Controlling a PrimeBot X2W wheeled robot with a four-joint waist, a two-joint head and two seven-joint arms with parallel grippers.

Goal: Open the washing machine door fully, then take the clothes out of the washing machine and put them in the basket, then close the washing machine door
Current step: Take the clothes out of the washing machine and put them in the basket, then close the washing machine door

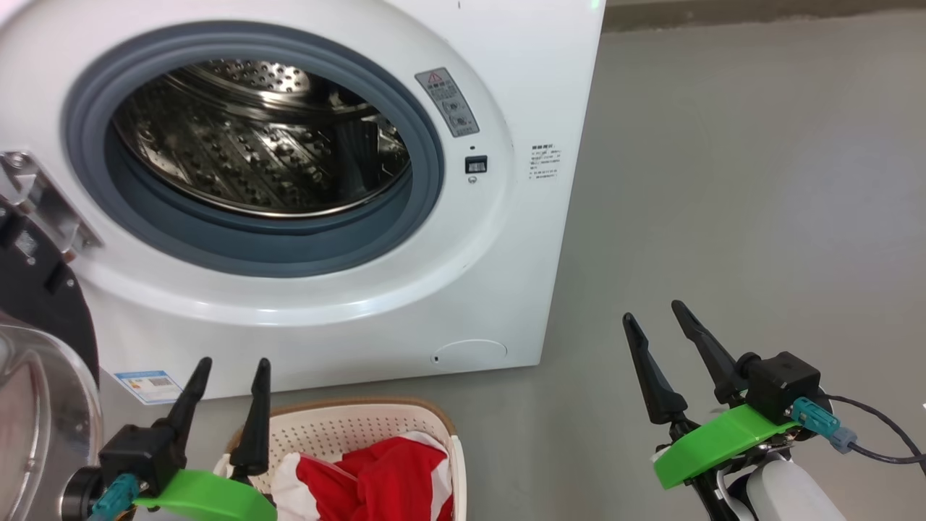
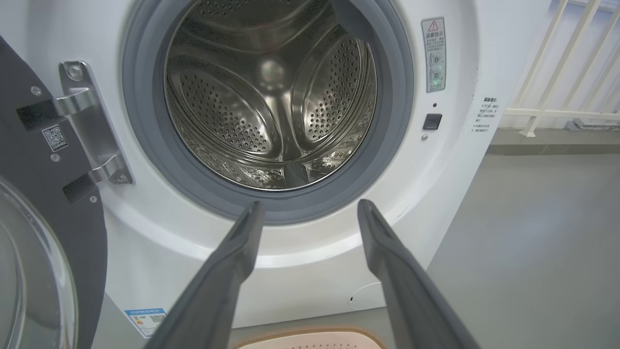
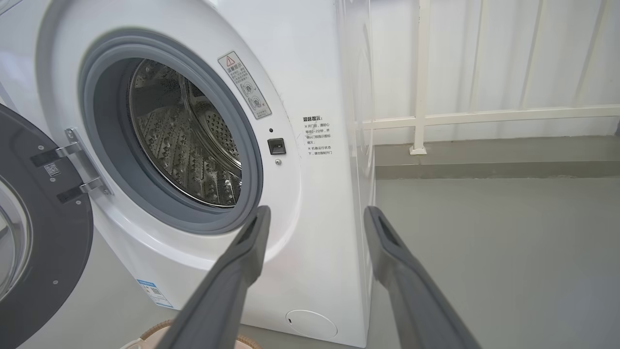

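Head view: right gripper (image 1: 652, 310) aslant, empty

Smooth grey floor (image 1: 723, 217) takes the right half and bottom strip of the head view. The white washing machine (image 1: 506, 253) stands on it at upper left, and the basket (image 1: 325, 434) sits on it at bottom centre-left, just in front of the machine's base. In the right wrist view a raised grey kerb (image 3: 484, 167) crosses mid-right, with a white railing post (image 3: 419, 97) footed on it.
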